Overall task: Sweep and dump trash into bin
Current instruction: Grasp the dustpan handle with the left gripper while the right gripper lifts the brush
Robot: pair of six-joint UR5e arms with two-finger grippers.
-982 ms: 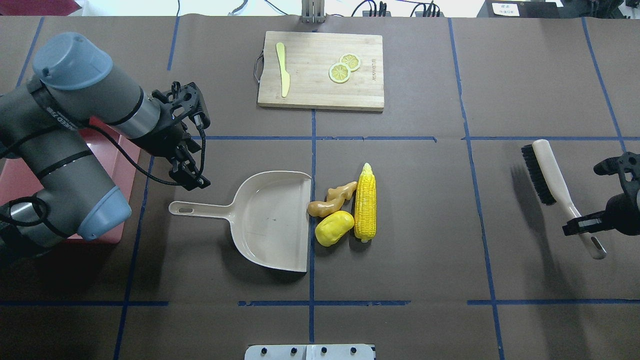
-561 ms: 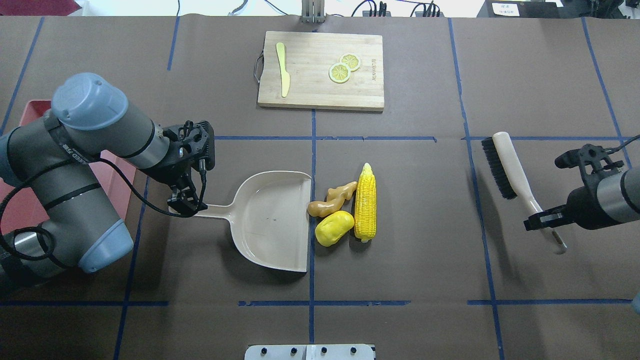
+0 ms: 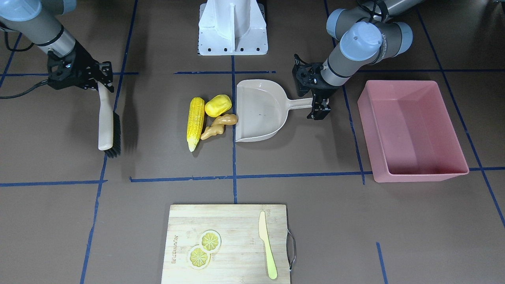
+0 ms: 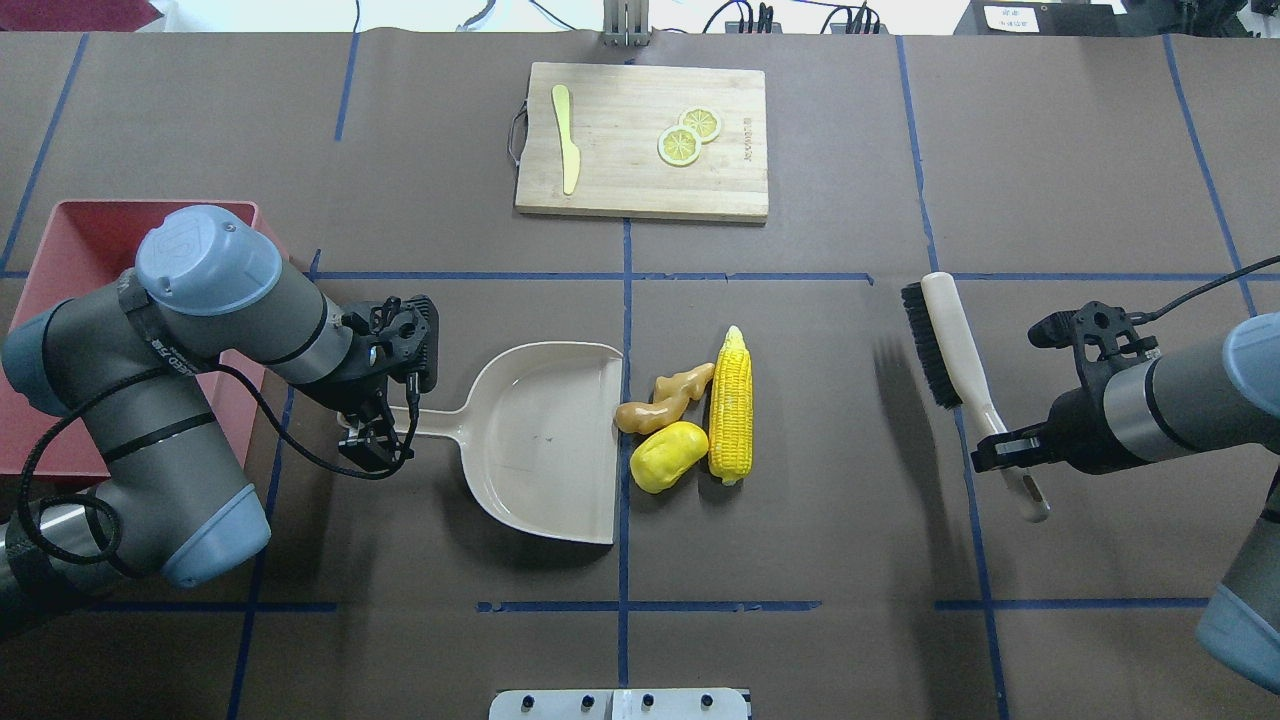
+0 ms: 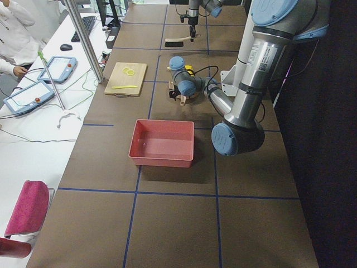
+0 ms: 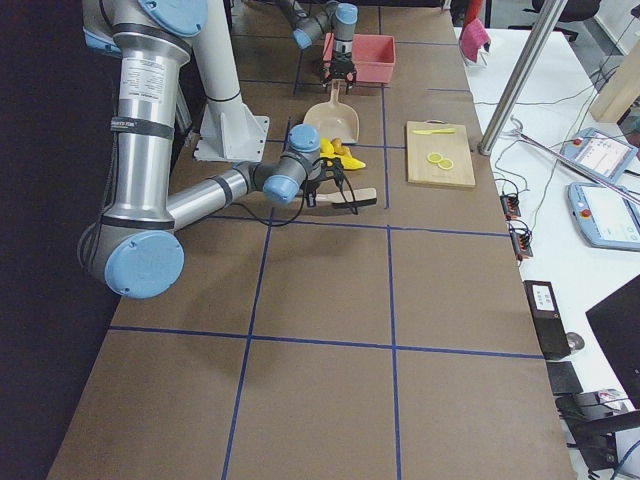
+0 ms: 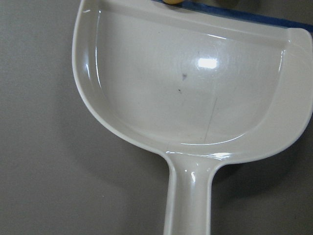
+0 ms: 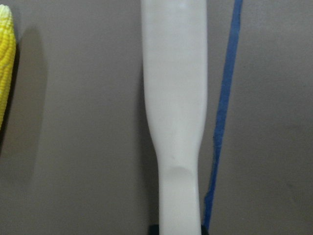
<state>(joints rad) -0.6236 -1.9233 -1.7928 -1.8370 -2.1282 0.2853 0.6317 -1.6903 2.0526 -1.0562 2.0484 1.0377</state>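
Note:
The trash lies together mid-table: a long corn cob [image 4: 731, 405], a stubby yellow lump [image 4: 668, 456] and a tan ginger root [image 4: 665, 398], just right of the open lip of a beige dustpan [image 4: 540, 440]. My left gripper [image 4: 375, 430] is low at the end of the dustpan handle, jaws open on either side of it. The pink bin [image 4: 80, 240] stands behind my left arm, empty in the front-facing view [image 3: 428, 175]. My right gripper [image 4: 1005, 450] is shut on the handle of a black-bristled brush [image 4: 945, 340], held right of the corn.
A wooden cutting board [image 4: 640, 140] with a pale yellow knife [image 4: 567, 140] and two lemon slices [image 4: 688, 135] lies at the far middle. Blue tape lines cross the brown table cover. The robot's white base plate [image 3: 232, 27] is at the near edge.
My left gripper came down from above the table to the dustpan handle's end. My right arm carried the brush left, toward the trash. Dustpan and trash have not moved.

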